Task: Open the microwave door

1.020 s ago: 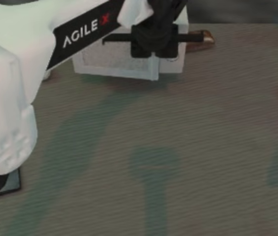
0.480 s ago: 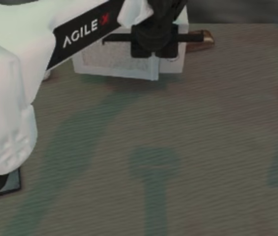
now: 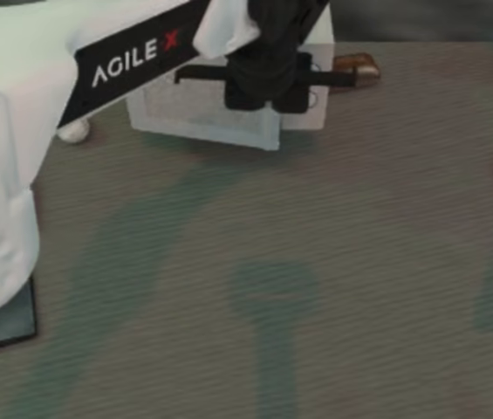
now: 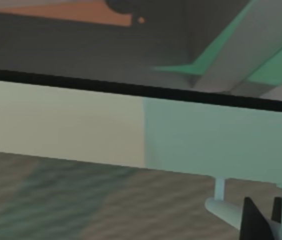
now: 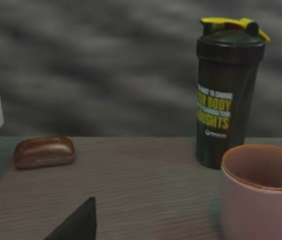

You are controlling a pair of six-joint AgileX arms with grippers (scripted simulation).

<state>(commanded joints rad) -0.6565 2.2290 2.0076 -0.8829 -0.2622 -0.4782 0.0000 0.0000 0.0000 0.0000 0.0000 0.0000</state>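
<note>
White boxy microwave (image 3: 229, 105) at far edge of bench; its mesh-windowed white door (image 3: 207, 113) barely ajar. Left gripper (image 3: 268, 83) at door's handle edge, jaws' state unreadable. Most of swing remaining.

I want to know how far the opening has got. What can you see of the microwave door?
The microwave door is a flat white panel with a speckled grey mesh window, covering most of the microwave's front at the table's far edge. In the top view its right edge stands slightly out from the knob panel, so it looks ajar. The left gripper hangs just over that edge, hiding its upper part; a grip cannot be confirmed. In the left wrist view a pale bar handle shows by the fingertips.
</note>
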